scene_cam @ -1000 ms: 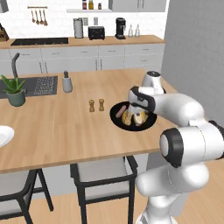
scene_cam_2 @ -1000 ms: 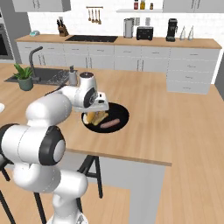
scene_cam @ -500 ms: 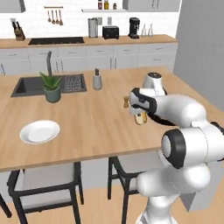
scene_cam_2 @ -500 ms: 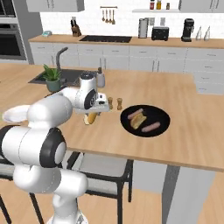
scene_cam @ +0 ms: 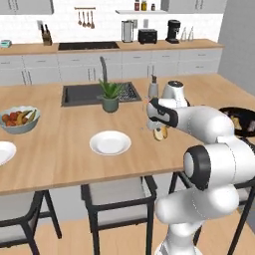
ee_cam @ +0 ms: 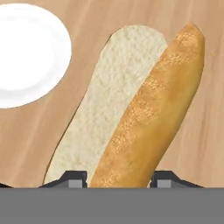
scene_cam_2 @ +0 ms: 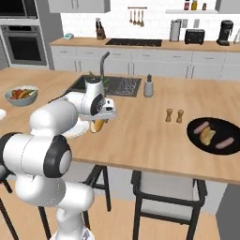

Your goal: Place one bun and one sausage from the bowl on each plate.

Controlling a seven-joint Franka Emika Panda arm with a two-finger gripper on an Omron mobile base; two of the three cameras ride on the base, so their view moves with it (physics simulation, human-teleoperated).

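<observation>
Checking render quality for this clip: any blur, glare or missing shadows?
Left base view: soft, the plate casts only a faint shadow. Right base view: slightly blurred, the black bowl shows no glare. Hand view: the bun is sharp and evenly lit.

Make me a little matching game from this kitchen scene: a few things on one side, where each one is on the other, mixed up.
Things:
1. bun
2. black bowl
3. fruit bowl
4. potted plant

Places:
A. beside the sink
B. in the robot's hand, above the counter
C. near the counter's right end, holding sausages
D. near the counter's left end

Pairs: 1-B, 2-C, 3-D, 4-A
</observation>
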